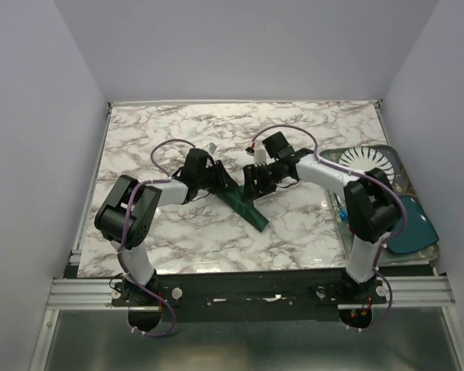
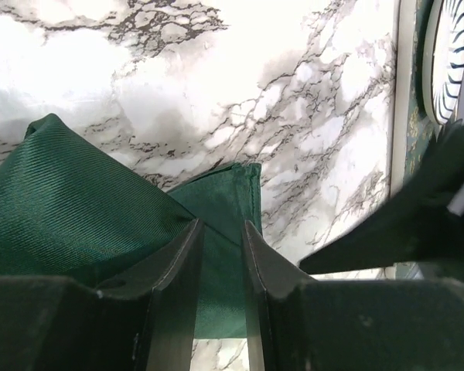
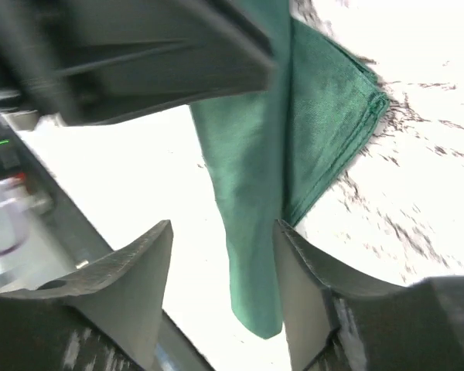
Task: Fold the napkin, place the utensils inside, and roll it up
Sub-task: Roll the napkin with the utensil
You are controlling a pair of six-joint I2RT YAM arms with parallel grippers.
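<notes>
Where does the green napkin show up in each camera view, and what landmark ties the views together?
Top external: napkin at centre, a narrow slanted strip.
Left wrist: napkin fills lower left and bottom centre.
Right wrist: napkin at centre, running top to bottom.
Shared landmark: the marble tabletop.

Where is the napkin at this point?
In the top view, the napkin is a narrow folded strip at the middle of the table, its far end between the left gripper and the right gripper.

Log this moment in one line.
left fingers: part open, at napkin | right fingers: open, by napkin | napkin: folded, one end raised
</notes>
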